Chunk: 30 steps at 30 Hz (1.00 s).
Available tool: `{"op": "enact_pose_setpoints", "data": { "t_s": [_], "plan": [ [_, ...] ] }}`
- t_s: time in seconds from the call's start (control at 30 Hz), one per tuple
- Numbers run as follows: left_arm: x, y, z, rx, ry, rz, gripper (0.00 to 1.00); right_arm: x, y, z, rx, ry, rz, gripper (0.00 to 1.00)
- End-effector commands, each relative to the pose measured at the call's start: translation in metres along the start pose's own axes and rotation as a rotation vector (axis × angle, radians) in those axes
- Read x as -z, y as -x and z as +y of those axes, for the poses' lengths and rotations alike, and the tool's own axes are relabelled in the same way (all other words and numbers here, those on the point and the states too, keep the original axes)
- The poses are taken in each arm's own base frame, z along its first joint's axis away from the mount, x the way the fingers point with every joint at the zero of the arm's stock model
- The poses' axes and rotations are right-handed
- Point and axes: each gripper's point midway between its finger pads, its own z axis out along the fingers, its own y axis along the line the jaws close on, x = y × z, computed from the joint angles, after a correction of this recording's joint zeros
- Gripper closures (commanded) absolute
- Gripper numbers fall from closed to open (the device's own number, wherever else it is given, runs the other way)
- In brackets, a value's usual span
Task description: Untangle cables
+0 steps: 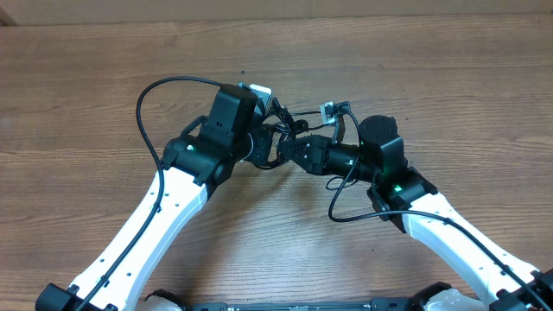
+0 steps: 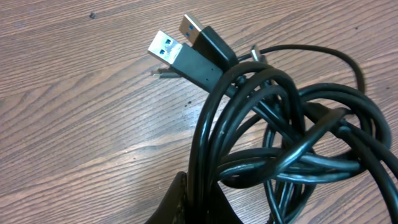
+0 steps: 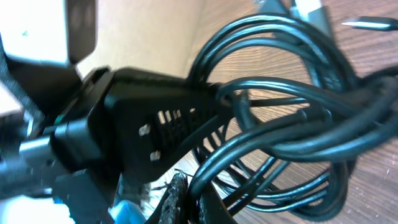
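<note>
The cables [image 2: 292, 143] are one knotted bundle of thin black cords held well above the wooden table. Two silver-tipped USB plugs [image 2: 169, 47] stick out of the bundle's top left in the left wrist view. My left gripper [image 2: 198, 188] is shut on a few strands at the bundle's lower edge. In the right wrist view my right gripper [image 3: 191, 196] is shut on one looping strand of the cables [image 3: 292, 137], close beside the left gripper's black body [image 3: 155, 124]. Overhead, the left gripper [image 1: 270, 138] and right gripper [image 1: 290, 149] meet at the cables [image 1: 294, 123] mid-table.
The wooden table [image 1: 449, 78] lies bare around the arms. Thicker black arm cords loop out beside the left arm [image 1: 147, 104] and under the right arm [image 1: 346, 212]. A silver camera sits on the right arm's wrist.
</note>
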Motion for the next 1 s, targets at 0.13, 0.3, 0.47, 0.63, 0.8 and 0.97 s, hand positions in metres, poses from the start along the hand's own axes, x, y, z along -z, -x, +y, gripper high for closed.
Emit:
{"op": "enact_pose_setpoints", "data": {
  "t_s": [0.13,0.3,0.47,0.63,0.8,0.97],
  "plan": [
    [0.007,0.018,0.02,0.138,0.055,-0.066,0.96,0.004,-0.028,0.029,0.35,0.18,0.136,0.96],
    [0.007,0.02,0.019,0.193,0.051,-0.074,0.96,0.007,-0.038,0.033,0.488,0.234,0.172,0.96],
    [0.008,0.022,0.019,0.211,0.049,-0.083,0.96,0.008,-0.049,0.025,0.591,0.239,0.206,0.96],
    [0.008,0.024,0.019,0.218,0.046,-0.093,0.96,0.009,-0.056,0.022,0.631,0.247,0.229,0.96],
    [0.008,0.024,0.019,0.218,0.048,-0.093,0.96,0.011,-0.06,0.026,0.656,0.279,0.24,0.96],
    [0.008,0.027,0.021,0.219,0.056,-0.104,0.96,0.018,-0.071,0.037,0.712,0.382,0.271,0.95]
  ]
}}
